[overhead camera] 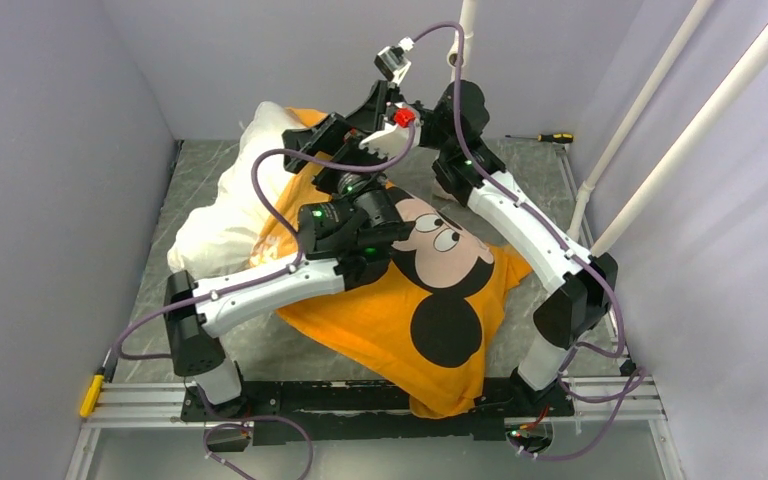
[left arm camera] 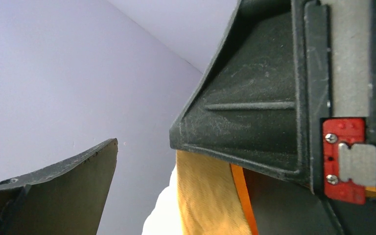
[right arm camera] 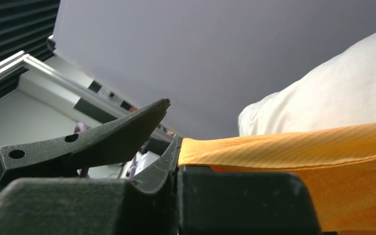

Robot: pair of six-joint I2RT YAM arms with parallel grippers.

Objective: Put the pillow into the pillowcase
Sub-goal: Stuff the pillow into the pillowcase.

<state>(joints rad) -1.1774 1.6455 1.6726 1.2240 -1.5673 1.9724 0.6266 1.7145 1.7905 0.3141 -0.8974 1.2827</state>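
The arms cross over the middle, so from above the mouth of the pillowcase (overhead camera: pixel 400 310) is mostly hidden. The pillow (overhead camera: pixel 222 205) bulges out at the back left of the tabletop (overhead camera: pixel 535 170), with its inner side under orange cloth. I can't tell how far in it sits. The right claw (right arm camera: pixel 172 147) is pressed together, pinching the pillowcase hem. The left claw (overhead camera: pixel 335 130) is spread wide close by, gripping nothing. Up close only one finger (left arm camera: pixel 63 191) shows clearly.
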